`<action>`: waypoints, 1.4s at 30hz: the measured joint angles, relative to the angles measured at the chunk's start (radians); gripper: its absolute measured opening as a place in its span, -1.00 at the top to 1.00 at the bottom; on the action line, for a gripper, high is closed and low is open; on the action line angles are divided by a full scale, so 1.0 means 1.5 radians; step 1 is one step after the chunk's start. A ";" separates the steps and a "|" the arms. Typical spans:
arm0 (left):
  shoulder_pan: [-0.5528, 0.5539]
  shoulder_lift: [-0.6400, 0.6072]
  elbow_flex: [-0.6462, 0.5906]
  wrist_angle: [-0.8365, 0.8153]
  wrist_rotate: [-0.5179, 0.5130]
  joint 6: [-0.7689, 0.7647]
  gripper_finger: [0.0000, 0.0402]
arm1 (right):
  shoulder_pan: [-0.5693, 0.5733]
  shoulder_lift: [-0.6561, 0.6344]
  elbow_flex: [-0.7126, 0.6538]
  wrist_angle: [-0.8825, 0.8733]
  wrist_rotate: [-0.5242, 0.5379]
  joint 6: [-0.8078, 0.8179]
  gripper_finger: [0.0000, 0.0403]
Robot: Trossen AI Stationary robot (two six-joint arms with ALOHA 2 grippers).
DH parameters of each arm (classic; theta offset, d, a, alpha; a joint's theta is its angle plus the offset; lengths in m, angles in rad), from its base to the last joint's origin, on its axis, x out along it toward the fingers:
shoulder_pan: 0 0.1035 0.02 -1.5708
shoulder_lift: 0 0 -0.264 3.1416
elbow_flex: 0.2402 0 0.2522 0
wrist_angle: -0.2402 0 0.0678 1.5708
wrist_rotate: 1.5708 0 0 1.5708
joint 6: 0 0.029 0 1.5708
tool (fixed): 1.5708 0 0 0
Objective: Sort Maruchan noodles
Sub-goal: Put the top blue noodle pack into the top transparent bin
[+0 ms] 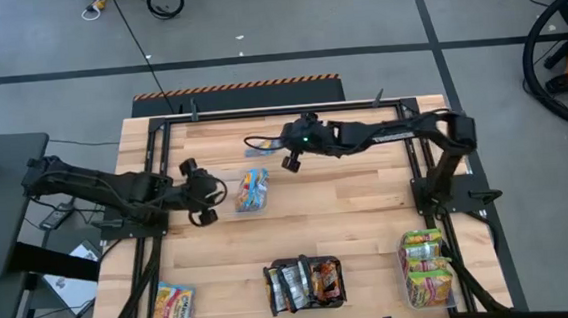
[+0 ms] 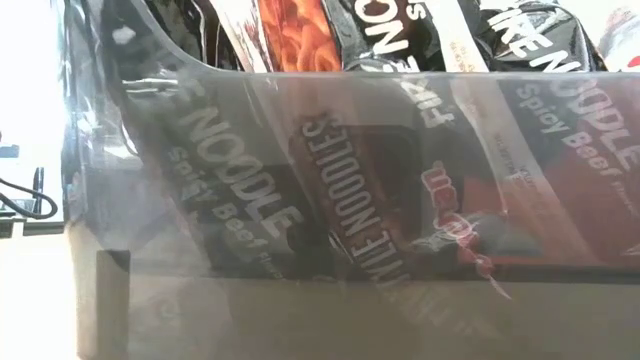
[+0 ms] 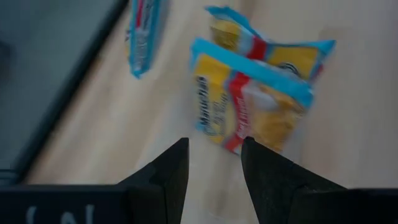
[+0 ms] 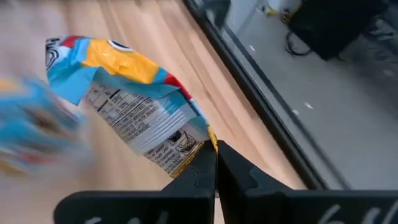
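Note:
Two blue-and-yellow Maruchan noodle packets lie overlapping in a clear tub on the wooden table's middle left. In the left wrist view the packets are just beyond my left gripper, which is open with nothing between its fingers. In the high view my left gripper sits at their left. My right gripper is shut on another blue-and-yellow packet, printed back toward the wrist camera. In the high view my right gripper is near the table's far edge, and its packet shows as a thin strip. My right gripper pinches the packet's crimped end edge at a corner between its two shut fingers. The packet sticks out beyond the fingertips, tilted, and is lifted clear of the table.
Three clear tubs stand along the near edge: one with yellow packets at the left, one with dark packets in the middle, one with green-yellow packets at the right. The middle tub's wall fills the low view. A dark frame rail borders the table.

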 joint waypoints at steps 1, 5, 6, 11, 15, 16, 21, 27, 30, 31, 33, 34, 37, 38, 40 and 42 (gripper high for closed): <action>0.000 -0.003 0.007 -0.012 -0.017 0.002 0.24 | 0.006 -0.012 0.000 0.004 -0.010 0.022 0.95; 0.000 -0.018 0.021 -0.045 -0.121 0.002 0.24 | 0.029 -0.047 0.000 0.049 -0.069 0.106 0.97; 0.001 -0.024 0.024 -0.049 -0.146 0.002 0.24 | 0.036 -0.052 0.000 0.066 -0.083 0.125 0.97; 0.001 -0.065 0.025 -0.068 -0.245 0.002 0.24 | 0.068 -0.046 0.000 0.170 -0.141 0.243 0.97; 0.002 -0.100 0.025 -0.073 -0.295 0.005 0.24 | 0.100 -0.024 0.000 0.228 -0.147 0.334 0.97; 0.002 -0.108 0.025 -0.075 -0.294 0.009 0.24 | 0.109 -0.017 0.000 0.255 -0.147 0.357 0.97; 0.002 -0.127 0.025 -0.070 -0.243 0.020 0.24 | 0.158 0.027 0.001 0.410 -0.122 0.439 0.97; 0.001 -0.124 0.025 -0.070 -0.148 0.008 0.24 | 0.193 0.109 0.003 0.572 -0.087 0.474 0.97; 0.001 -0.125 0.025 -0.069 -0.122 -0.007 0.24 | 0.199 0.155 0.017 0.607 -0.084 0.492 0.97; 0.001 -0.125 0.025 -0.070 -0.116 -0.010 0.24 | 0.199 0.171 0.027 0.615 -0.084 0.493 0.97; 0.001 -0.125 0.025 -0.069 -0.099 -0.011 0.24 | 0.201 0.200 0.050 0.622 -0.091 0.490 0.97; 0.002 -0.124 0.024 -0.069 -0.085 -0.011 0.24 | 0.201 0.216 0.064 0.626 -0.092 0.491 0.97; 0.002 -0.123 0.018 -0.071 -0.048 -0.019 0.24 | 0.199 0.260 0.107 0.625 -0.108 0.492 0.97; 0.001 -0.123 0.017 -0.077 -0.038 -0.027 0.24 | 0.199 0.275 0.122 0.625 -0.113 0.492 0.97; 0.001 -0.124 0.017 -0.099 -0.025 -0.044 0.24 | 0.199 0.296 0.143 0.621 -0.118 0.492 0.97; 0.001 -0.123 0.017 -0.122 -0.012 -0.055 0.24 | 0.199 0.308 0.155 0.622 -0.118 0.492 0.97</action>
